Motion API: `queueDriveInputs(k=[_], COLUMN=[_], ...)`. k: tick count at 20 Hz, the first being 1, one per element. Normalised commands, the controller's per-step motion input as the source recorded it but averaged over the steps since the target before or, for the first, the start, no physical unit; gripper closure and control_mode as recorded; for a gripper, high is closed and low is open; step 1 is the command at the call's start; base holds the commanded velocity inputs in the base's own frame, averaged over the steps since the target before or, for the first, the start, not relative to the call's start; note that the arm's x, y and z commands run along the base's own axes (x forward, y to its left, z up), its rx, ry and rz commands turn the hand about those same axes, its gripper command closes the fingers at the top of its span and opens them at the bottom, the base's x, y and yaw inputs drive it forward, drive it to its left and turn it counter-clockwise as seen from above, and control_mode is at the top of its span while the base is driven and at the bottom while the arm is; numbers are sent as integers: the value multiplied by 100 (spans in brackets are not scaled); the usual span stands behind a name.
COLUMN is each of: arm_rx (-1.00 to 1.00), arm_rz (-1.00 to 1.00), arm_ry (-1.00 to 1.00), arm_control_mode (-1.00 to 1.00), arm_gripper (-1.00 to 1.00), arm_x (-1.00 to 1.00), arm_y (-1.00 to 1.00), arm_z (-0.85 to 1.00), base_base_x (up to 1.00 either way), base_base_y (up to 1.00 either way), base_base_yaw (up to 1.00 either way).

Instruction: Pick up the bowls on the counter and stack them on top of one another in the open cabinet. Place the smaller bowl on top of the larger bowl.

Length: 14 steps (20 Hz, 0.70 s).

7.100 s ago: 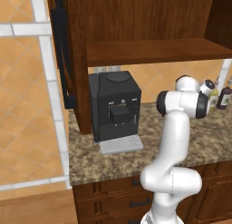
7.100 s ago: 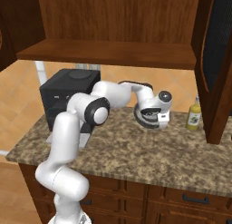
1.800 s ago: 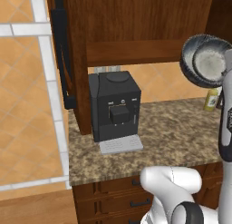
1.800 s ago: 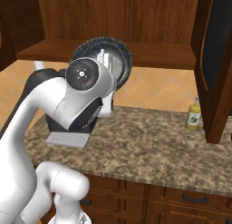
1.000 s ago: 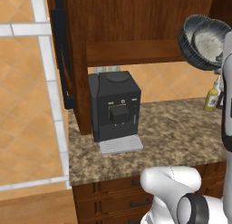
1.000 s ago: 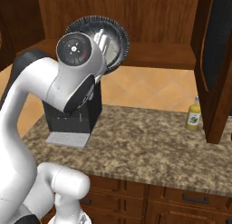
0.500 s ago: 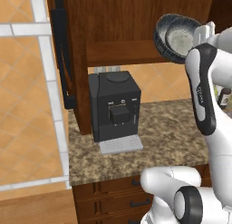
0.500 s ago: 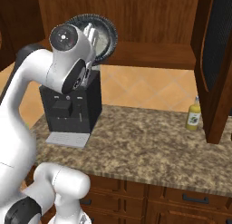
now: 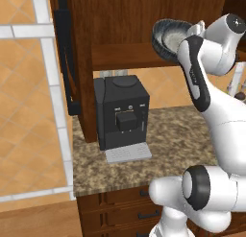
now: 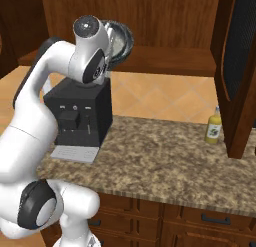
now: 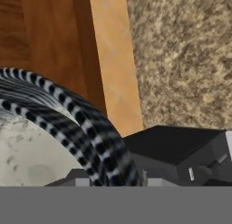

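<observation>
Above the coffee machine (image 9: 121, 111), at the height of the open cabinet (image 10: 165, 21) shelf, the jaws grip both bowls, the smaller nested in the larger, by their rims; the gripper (image 9: 194, 29) is largely hidden behind the bowls and wrist in the base views, but the bowls hang tilted in mid-air with their pale speckled inside facing partly sideways, so the hold is plain. The hand view looks along the bowls' striped outer wall, with the dark machine top just beyond it and the wooden shelf edge to one side.

Further out from the machine, the speckled tabletop (image 10: 160, 151) runs to the right, with a yellow bottle (image 10: 213, 126) standing near the cabinet's side panel. The larger bowl is stacked with the smaller one in the gripper, not sitting on the shelf.

Risks, as I judge them: the bowls are held tilted by one edge, so they could pivot or slip if swung quickly. Their rims are close to the shelf's front edge and could clip it on the way in. Released at this tilt, they may roll off and strike the machine.
</observation>
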Motion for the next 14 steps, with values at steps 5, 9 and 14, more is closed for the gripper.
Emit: queueDriveInputs(k=[5,9,14], arm_rx=[0,0,0], arm_rz=[6,5,4], arm_ry=[8,0,-2], arm_control_mode=[-100,-100,-100], arm_gripper=[100,100,100], arm_x=[78,76,61], arm_y=[0,0,0], arm_z=[-11,-27,-36], base_base_x=[0,0,0], base_base_y=[0,0,0], base_base_yaw=[0,0,0])
